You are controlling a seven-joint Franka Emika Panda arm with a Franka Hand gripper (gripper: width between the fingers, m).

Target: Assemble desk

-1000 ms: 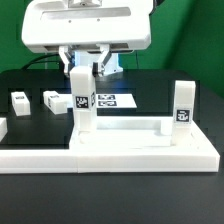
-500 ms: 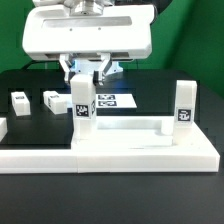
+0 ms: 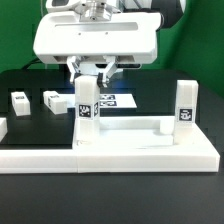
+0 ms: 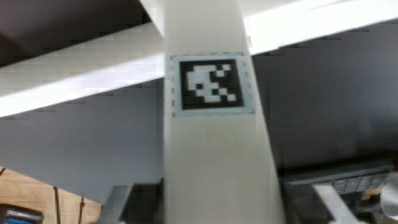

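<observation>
The black desk (image 3: 150, 85) has the white tabletop slab (image 3: 140, 138) lying flat at its near side, pushed up against a long low white rail (image 3: 40, 156) that runs along the near edge. Two legs stand upright on the slab. The upright leg (image 3: 86, 115) is at the corner on the exterior view's left, and the second leg (image 3: 182, 105) is at the corner on the exterior view's right, well apart from it. A raised rim of the slab runs between them. Each one shows a black-and-white tag facing the near side. The arm reaches down at a tilt over the upright leg. Its tool (image 3: 93, 73) sits at the very top of that leg, one finger on either side, and it looks closed on the leg rather than standing free. Seen from the wrist, the upright leg (image 4: 210, 140) fills the middle of the picture, with its tag (image 4: 210, 85) sharp enough to make out, and parts of the fingers show at the bottom on either side of the leg. Farther to the exterior view's left, two loose legs (image 3: 20, 101) (image 3: 55, 100) lie on their sides on the desk, just beside each other and clear of the slab. Beyond the upright leg, the marker board (image 3: 118, 100) lies flat on the desk.
</observation>
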